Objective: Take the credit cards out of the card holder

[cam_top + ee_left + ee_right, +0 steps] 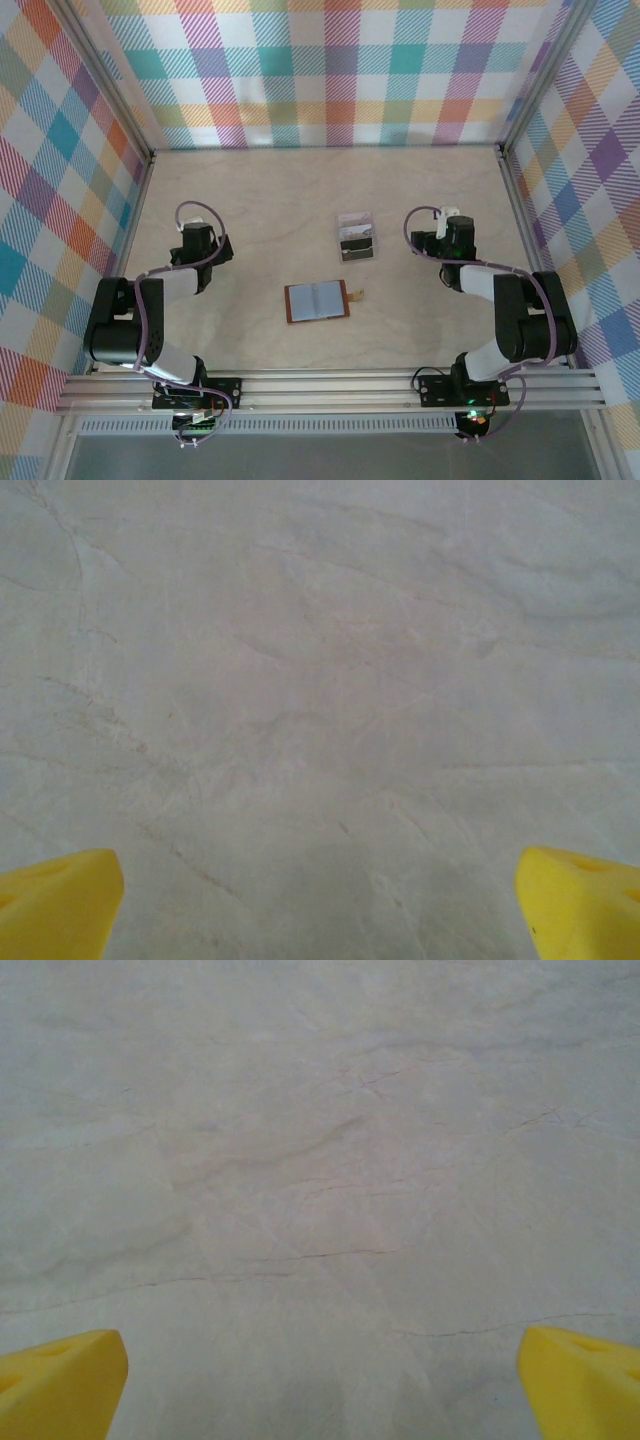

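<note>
The card holder (317,301) lies unfolded at the table's middle, brown-edged with greyish sleeves facing up and its snap tab (355,294) sticking out to the right. Behind it, dark and whitish credit cards (357,240) lie in a clear tray (356,219). My left gripper (199,243) hangs over bare table well left of the holder. In the left wrist view that gripper (320,910) is open, its yellow fingertips (60,900) far apart with nothing between them. My right gripper (457,238) is right of the tray, and the right wrist view shows it (322,1385) open over bare table too.
The pale marbled table (270,200) is walled by checked panels at the back and both sides. An aluminium rail (330,388) with both arm bases runs along the near edge.
</note>
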### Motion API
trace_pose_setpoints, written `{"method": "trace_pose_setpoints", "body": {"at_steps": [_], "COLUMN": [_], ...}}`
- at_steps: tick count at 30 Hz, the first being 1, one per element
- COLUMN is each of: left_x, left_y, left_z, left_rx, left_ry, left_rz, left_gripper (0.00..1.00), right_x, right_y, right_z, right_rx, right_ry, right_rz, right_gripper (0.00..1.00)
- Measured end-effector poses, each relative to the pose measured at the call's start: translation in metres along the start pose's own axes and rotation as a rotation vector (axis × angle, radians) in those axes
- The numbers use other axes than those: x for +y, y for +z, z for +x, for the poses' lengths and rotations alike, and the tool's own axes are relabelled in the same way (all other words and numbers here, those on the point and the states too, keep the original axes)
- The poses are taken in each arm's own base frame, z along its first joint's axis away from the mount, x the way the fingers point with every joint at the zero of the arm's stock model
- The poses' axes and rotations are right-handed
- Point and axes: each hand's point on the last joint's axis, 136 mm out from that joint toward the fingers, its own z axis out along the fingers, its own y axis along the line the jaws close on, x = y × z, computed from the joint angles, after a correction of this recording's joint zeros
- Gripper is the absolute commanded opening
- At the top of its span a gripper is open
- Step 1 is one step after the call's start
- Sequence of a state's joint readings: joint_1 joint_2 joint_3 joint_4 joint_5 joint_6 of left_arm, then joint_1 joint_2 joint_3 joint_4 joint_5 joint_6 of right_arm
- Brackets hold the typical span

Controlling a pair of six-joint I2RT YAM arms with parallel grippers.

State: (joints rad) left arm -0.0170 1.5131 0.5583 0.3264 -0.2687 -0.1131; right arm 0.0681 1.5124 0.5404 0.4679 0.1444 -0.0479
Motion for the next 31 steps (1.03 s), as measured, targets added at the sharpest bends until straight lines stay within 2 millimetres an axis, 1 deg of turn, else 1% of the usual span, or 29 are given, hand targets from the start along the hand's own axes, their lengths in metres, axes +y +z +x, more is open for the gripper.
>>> {"method": "trace_pose_setpoints", "body": {"at_steps": [2,4,5,6,8,11,13,15,21,31], "left_x": [-0.006,-0.018,-0.023,-0.028,-0.038,-0.046,-0.049,-0.051,-0.055,-0.056], "left_y": [0.001,-0.001,-0.002,-0.003,-0.006,-0.007,-0.006,-0.006,-0.009,-0.010], "left_z": [-0.010,-0.022,-0.024,-0.025,-0.024,-0.012,0.001,0.004,-0.007,-0.011], "left_rx": [-0.038,-0.086,-0.100,-0.114,-0.139,-0.161,-0.142,-0.140,-0.189,-0.206], "left_ry": [-0.012,-0.007,-0.002,0.008,0.036,0.070,0.094,0.108,0.117,0.114], "left_rz": [0.045,0.116,0.146,0.177,0.224,0.262,0.273,0.277,0.285,0.288], "left_gripper": [1.00,0.99,0.98,0.99,1.00,1.00,1.00,1.00,1.00,1.00], "right_x": [-0.003,-0.005,-0.006,-0.006,-0.005,-0.002,-0.001,0.000,0.001,0.002], "right_y": [-0.001,-0.003,-0.004,-0.005,-0.006,-0.006,-0.007,-0.008,-0.008,-0.008], "right_z": [-0.002,-0.004,-0.002,0.001,0.007,0.004,-0.001,-0.005,-0.007,-0.008], "right_rx": [-0.032,-0.077,-0.094,-0.104,-0.102,-0.121,-0.142,-0.156,-0.166,-0.167], "right_ry": [0.025,0.051,0.060,0.063,0.069,0.068,0.066,0.065,0.064,0.064], "right_rz": [-0.009,-0.029,-0.039,-0.049,-0.063,-0.083,-0.091,-0.097,-0.101,-0.108], "right_gripper": [1.00,1.00,1.00,1.00,1.00,1.00,1.00,1.00,1.00,1.00]}}
